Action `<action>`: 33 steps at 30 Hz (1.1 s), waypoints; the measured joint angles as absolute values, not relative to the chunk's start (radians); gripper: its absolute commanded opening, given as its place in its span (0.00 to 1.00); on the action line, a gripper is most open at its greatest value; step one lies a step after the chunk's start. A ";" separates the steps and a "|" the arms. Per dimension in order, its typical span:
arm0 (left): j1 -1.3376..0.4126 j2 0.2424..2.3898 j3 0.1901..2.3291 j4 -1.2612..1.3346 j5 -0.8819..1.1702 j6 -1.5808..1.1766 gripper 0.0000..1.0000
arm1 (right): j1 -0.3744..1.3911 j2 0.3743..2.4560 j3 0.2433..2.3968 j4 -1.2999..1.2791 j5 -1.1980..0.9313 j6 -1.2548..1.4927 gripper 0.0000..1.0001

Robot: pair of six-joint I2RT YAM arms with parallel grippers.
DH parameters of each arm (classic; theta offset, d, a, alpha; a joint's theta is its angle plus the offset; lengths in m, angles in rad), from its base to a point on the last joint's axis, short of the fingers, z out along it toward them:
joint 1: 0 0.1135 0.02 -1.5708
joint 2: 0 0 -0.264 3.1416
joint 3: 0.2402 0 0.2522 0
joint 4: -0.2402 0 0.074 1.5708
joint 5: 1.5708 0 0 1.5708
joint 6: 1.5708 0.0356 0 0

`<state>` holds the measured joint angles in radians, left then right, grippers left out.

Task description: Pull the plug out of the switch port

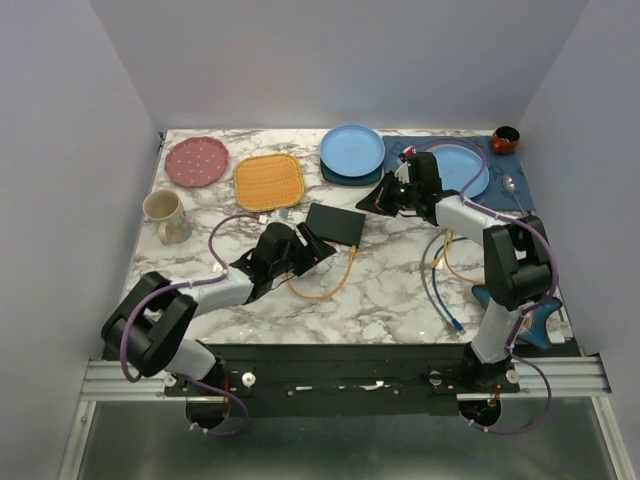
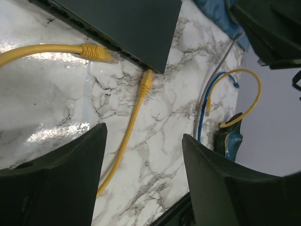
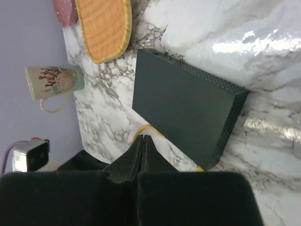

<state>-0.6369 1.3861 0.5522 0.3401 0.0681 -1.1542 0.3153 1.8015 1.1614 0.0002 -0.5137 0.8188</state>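
Note:
The switch (image 1: pixel 335 224) is a flat black box in the middle of the marble table; it also shows as the switch (image 2: pixel 122 23) and the switch (image 3: pixel 183 103) in the wrist views. A yellow cable (image 1: pixel 330 285) loops in front of it. One yellow plug (image 2: pixel 96 51) sits at the socket edge, and a second plug (image 2: pixel 146 82) meets that edge near the corner. My left gripper (image 2: pixel 143 133) is open just short of the plugs, nothing between its fingers (image 2: pixel 61 179). My right gripper (image 3: pixel 143 141) is shut on nothing, behind the switch at its far right (image 1: pixel 372 197).
Behind the switch lie an orange mat (image 1: pixel 268 181), a pink plate (image 1: pixel 196 160) and stacked blue plates (image 1: pixel 352 150); a mug is at the left. A blue placemat with a plate (image 1: pixel 470 170), spoon (image 1: pixel 512 185) and brown bowl (image 1: pixel 505 138) is at the back right. Loose blue and yellow cables (image 1: pixel 445 290) lie right.

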 measured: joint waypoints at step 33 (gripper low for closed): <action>-0.606 1.849 0.713 0.673 0.267 -1.260 0.58 | 0.326 2.083 1.143 0.250 -0.687 0.957 0.01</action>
<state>-0.6060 1.8488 0.7132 0.6735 0.2668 -1.2602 0.3260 2.0827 1.1435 0.2497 -0.6872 0.9569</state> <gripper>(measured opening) 0.611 0.012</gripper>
